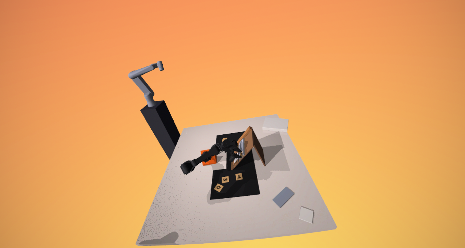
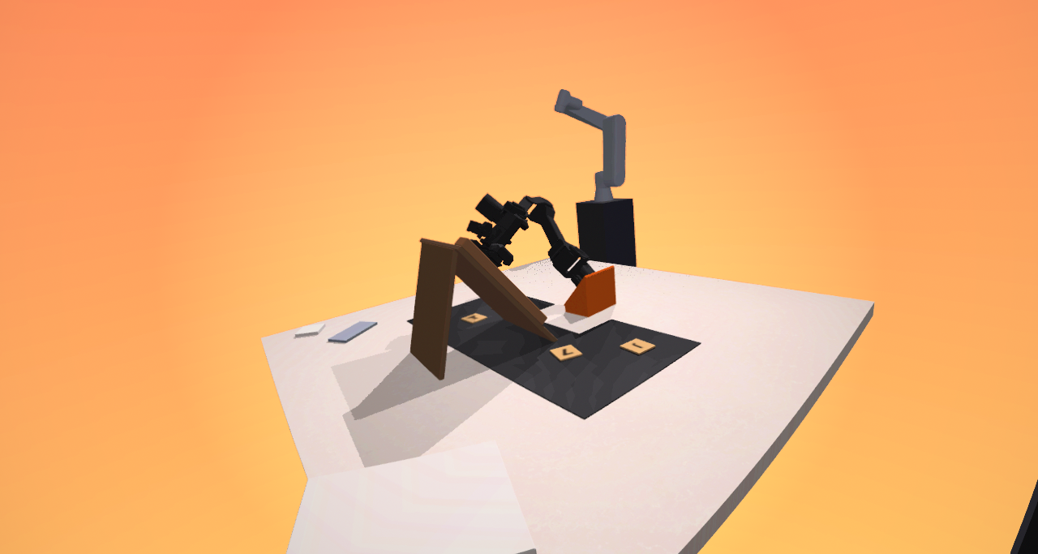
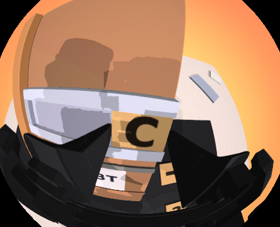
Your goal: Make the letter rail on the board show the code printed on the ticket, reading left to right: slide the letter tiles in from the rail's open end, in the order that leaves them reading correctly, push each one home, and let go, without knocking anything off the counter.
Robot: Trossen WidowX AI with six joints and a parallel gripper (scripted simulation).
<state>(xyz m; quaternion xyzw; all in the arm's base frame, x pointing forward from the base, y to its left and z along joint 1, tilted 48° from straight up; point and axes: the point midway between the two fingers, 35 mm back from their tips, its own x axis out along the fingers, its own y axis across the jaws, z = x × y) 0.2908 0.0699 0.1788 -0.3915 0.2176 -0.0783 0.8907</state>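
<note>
My gripper (image 1: 241, 153) (image 3: 140, 131) is shut on the C tile (image 3: 163, 126), one finger at each side. The tile sits upright between the rail's bars, near its open right end. The silver letter rail (image 1: 242, 145) (image 3: 67, 94) runs across the tilted brown board (image 1: 248, 141) (image 2: 500, 282) (image 3: 146, 75); its channel left of the tile shows no letters. The white ticket (image 3: 118, 180) is partly hidden by my left finger; its visible end looks like "BT" or "3T". A T tile (image 1: 238, 176) (image 3: 163, 180), a 3 tile (image 1: 225, 179) and a Q tile (image 1: 218, 187) lie beyond the rail's open end.
Two more tiles (image 2: 566, 352) (image 2: 636, 345) lie on the black mat (image 2: 584, 398) on the board's other side. An orange block (image 1: 213, 161) (image 2: 601, 293) stands at my arm's base. A blue-grey slab (image 1: 283, 196) and white slab (image 1: 306, 214) lie farther off. A grey arm (image 1: 141, 84) stands beyond the counter.
</note>
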